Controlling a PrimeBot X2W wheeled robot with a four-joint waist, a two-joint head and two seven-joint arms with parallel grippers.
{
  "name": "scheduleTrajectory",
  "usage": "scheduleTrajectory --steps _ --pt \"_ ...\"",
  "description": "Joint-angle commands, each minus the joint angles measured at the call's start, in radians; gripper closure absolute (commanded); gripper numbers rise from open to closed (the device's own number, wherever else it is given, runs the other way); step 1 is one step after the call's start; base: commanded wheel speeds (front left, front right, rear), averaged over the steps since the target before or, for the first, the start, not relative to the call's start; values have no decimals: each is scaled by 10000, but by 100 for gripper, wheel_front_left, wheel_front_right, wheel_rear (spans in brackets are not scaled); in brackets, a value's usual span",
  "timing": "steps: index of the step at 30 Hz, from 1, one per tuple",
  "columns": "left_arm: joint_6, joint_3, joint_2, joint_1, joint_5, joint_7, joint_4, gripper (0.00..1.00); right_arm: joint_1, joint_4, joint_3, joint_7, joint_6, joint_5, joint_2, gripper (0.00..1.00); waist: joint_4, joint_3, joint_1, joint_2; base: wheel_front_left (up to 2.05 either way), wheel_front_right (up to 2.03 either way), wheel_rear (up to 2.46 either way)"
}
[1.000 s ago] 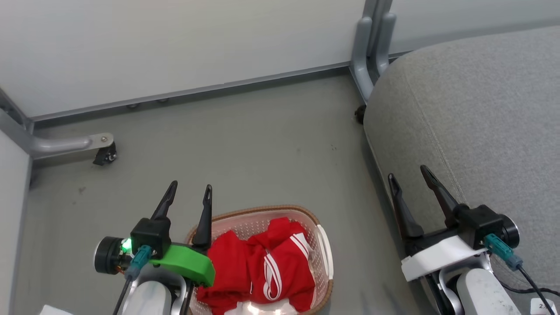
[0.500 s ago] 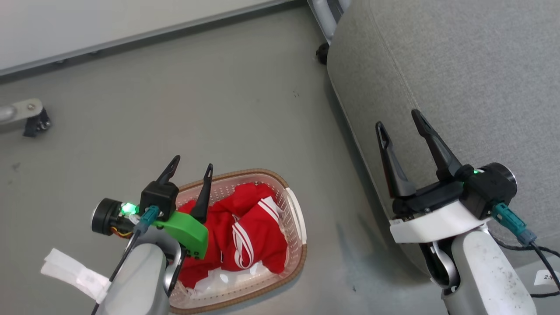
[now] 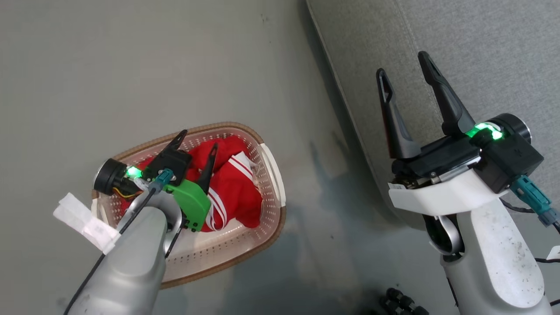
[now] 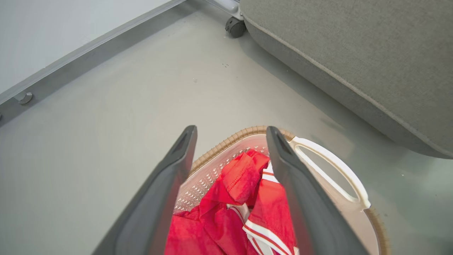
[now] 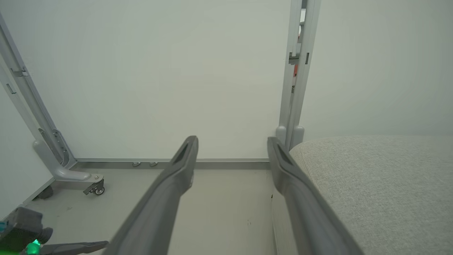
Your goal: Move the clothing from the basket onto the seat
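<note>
I log: left hand (image 3: pixel 197 140), spread wide, empty, over clothing (image 3: pixel 236 192) in basket (image 3: pixel 245 238); right hand (image 3: pixel 403 63), spread wide, empty, near seat (image 3: pixel 481 52) edge.

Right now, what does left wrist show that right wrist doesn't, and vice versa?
Left wrist, not right wrist: the basket with its white handle, and the red clothing inside it.
Right wrist, not left wrist: the open right gripper, an upright post and a wheeled frame foot.
Both: the seat, the floor, the wall, and the open left gripper, which sits in the right wrist view's lower left corner.
</note>
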Motion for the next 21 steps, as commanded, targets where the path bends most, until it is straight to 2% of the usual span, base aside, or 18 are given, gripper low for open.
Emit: scheduleTrajectory --steps 1,21 --pt "-19 -142 119 -322 -102 -7 200 0 -180 -63 6 -25 -10 28 -9 0 -348 897 -1 96 0 0 0" --pt "-10 -2434 102 -2961 -834 12 3542 0 -747 -677 10 -25 -10 60 -10 0 -513 2990 -1 96 0 0 0"
